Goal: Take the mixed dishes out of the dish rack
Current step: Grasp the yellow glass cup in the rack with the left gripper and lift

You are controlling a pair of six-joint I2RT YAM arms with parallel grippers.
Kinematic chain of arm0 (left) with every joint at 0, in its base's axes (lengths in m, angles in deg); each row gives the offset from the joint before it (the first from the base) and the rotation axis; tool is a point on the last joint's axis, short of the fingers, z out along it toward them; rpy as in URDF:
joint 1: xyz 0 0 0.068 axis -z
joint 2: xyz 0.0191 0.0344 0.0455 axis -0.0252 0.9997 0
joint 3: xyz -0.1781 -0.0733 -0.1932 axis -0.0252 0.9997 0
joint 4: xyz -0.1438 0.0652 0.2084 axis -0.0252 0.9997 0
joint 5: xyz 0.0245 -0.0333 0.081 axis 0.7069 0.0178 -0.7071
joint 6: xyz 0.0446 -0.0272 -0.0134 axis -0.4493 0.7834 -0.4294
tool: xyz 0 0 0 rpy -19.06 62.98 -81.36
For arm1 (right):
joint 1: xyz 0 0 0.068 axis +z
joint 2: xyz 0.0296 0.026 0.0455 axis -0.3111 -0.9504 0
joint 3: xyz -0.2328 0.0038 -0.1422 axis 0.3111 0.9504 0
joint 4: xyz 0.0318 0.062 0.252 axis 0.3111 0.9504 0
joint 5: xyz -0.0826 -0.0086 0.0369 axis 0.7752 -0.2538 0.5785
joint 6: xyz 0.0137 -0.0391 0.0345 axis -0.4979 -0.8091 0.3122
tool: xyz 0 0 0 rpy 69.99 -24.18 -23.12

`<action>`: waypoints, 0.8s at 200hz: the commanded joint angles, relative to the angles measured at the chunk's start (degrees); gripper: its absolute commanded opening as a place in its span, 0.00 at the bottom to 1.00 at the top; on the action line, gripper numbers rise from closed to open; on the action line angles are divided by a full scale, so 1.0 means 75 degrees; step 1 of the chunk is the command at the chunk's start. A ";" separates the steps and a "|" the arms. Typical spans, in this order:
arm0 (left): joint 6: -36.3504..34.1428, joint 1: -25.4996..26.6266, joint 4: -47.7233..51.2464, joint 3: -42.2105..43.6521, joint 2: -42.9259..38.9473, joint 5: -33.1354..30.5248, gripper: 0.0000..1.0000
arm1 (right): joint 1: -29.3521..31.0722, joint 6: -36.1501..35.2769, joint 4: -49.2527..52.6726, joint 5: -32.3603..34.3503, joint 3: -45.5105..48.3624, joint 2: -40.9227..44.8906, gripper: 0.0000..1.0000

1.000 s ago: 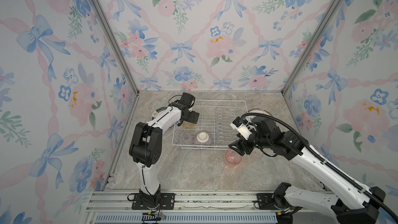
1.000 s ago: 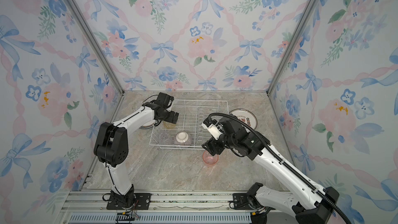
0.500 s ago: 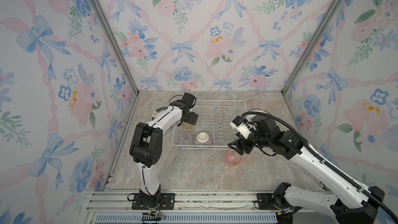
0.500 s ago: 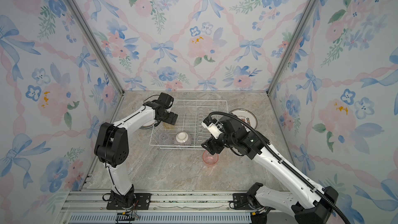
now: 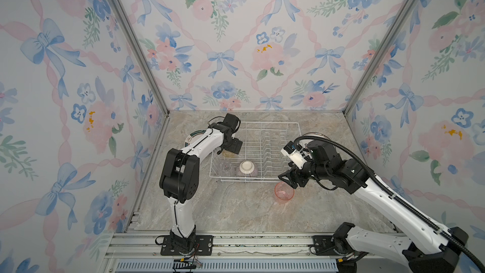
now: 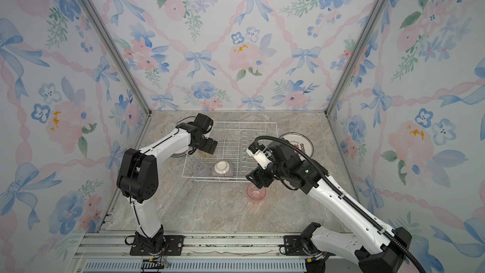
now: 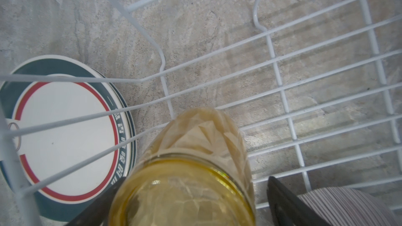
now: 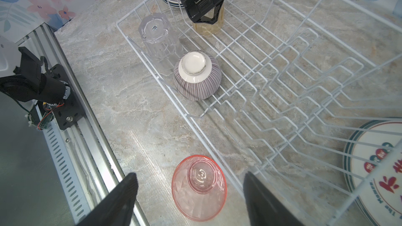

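Three pieces left in the dish rack point(image 5: 270, 122): clear tumbler point(image 8: 159, 38) and ribbed bowl point(image 8: 196, 77) at 7 o'clock, yellow tumbler point(image 7: 195, 140) at 9. My left gripper point(image 7: 193, 181) straddles the yellow one, jaws spread wide, not squeezing yet. Looks light, rigid and slick with those facets, so I'd pinch mid-wall, gently. My right gripper point(image 8: 190, 176) hangs spread over the pink tumbler point(image 8: 199, 192), which stands on the table point(image 8: 134, 96) at the rack's 5 o'clock.
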State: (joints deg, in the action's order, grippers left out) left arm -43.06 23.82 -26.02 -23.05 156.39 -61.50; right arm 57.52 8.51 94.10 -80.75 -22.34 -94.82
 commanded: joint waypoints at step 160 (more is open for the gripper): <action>-0.0179 -0.0053 0.0201 -0.0264 0.0091 0.0345 0.61 | -0.0255 0.0053 -0.0188 0.0136 0.0196 0.0009 0.78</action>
State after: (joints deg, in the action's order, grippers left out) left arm -43.89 23.75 -25.54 -23.99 156.39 -60.05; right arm 56.30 8.51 93.35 -80.33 -21.40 -94.86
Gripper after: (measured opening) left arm 0.688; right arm 0.779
